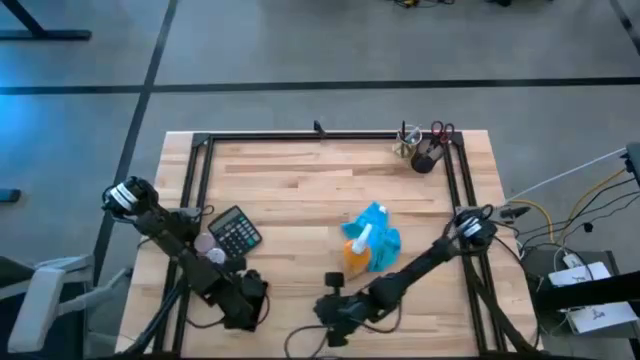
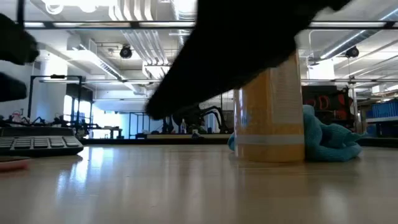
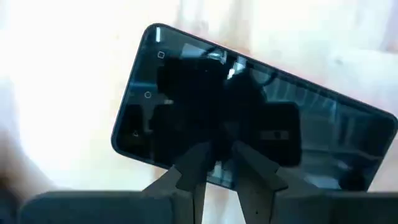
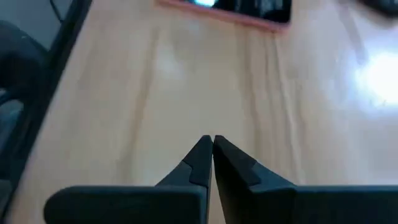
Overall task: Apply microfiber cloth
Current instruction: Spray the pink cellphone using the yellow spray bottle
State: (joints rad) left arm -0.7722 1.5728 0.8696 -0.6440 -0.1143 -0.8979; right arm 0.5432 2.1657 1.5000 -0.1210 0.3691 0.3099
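Observation:
The turquoise microfiber cloth point(image 1: 378, 232) lies crumpled on the table right of centre, bunched against an upright orange spray bottle point(image 1: 358, 252); no gripper touches it. In the low view the cloth point(image 2: 329, 140) shows behind the bottle point(image 2: 270, 112). My left gripper point(image 1: 247, 303) is near the front edge, over a black phone point(image 3: 249, 106), its fingers a narrow gap apart point(image 3: 221, 154). My right gripper point(image 1: 330, 310) is shut point(image 4: 211, 142) low over bare wood near the front edge, left of the bottle. The phone point(image 4: 227, 9) lies ahead of it. My left gripper's fingertips point(image 3: 198, 158) point down over the phone's screen near its long edge point(image 3: 217, 174). I cannot tell whether they touch it. The phone lies flat on the table.
A black calculator point(image 1: 236, 232) and a small round disc point(image 1: 210, 246) lie left of centre. A cup with scissors and pens point(image 1: 425, 152) stands at the far right corner. A black frame point(image 1: 200, 180) runs along the table's sides. Bare wood point(image 1: 300, 190) spreads across the middle.

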